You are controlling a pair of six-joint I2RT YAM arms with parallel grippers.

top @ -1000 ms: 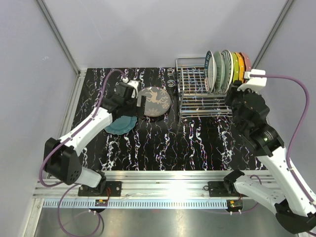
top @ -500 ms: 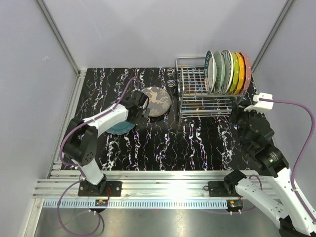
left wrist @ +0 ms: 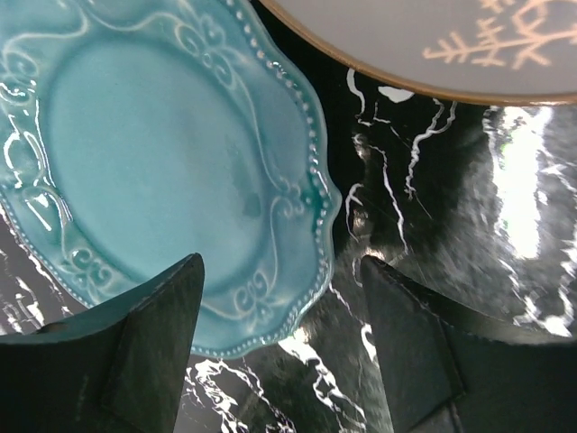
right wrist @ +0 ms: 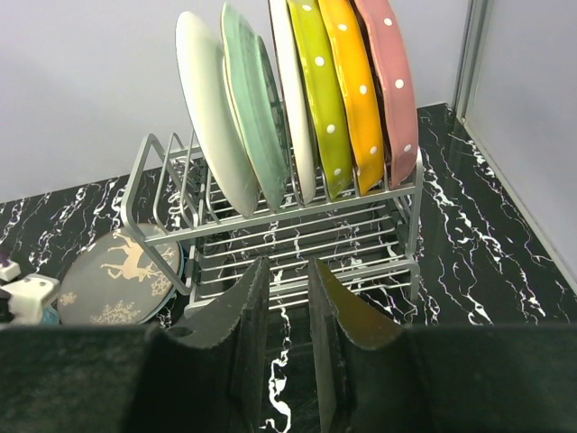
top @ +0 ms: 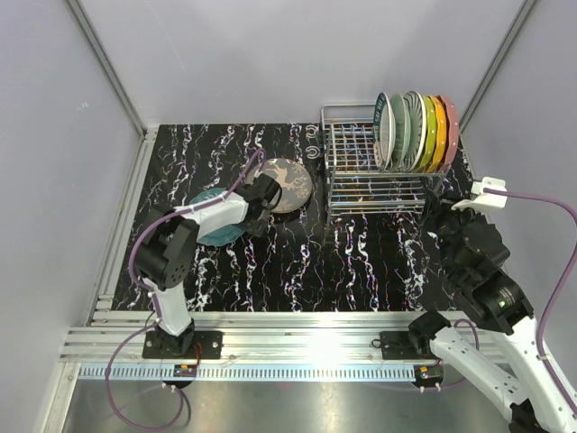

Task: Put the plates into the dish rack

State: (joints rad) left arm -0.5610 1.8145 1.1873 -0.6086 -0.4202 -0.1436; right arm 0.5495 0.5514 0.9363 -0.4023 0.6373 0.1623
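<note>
I am watching the left gripper [left wrist: 279, 347] reaching low over the black marbled table [top: 361, 262], left of centre in the overhead view. Its jaws are standing apart and released, clamping nothing. In the left wrist view one finger [left wrist: 149, 352] is sitting over the teal plate [left wrist: 162, 171] and the other over bare tabletop, so the plate's beaded rim is lying between them; I cannot tell whether either finger is touching it. That teal plate is lying flat on the table, and the dark plate with the pale deer motif [top: 287, 185] is lying just beside it, toward the upper right. The dish rack [top: 361, 171] is standing in the upper right of the overhead view. At its right end a row of plates is standing upright in the slots: pink [right wrist: 388, 81], orange [right wrist: 352, 90], yellow-green [right wrist: 315, 99], white [right wrist: 288, 99], green [right wrist: 257, 108] and a pale one [right wrist: 212, 117]. The right gripper [right wrist: 287, 298] is hanging below the rack in the frame, apart from it and facing it, with its fingers drawn close, only a narrow slit between them, grasping nothing.
</note>
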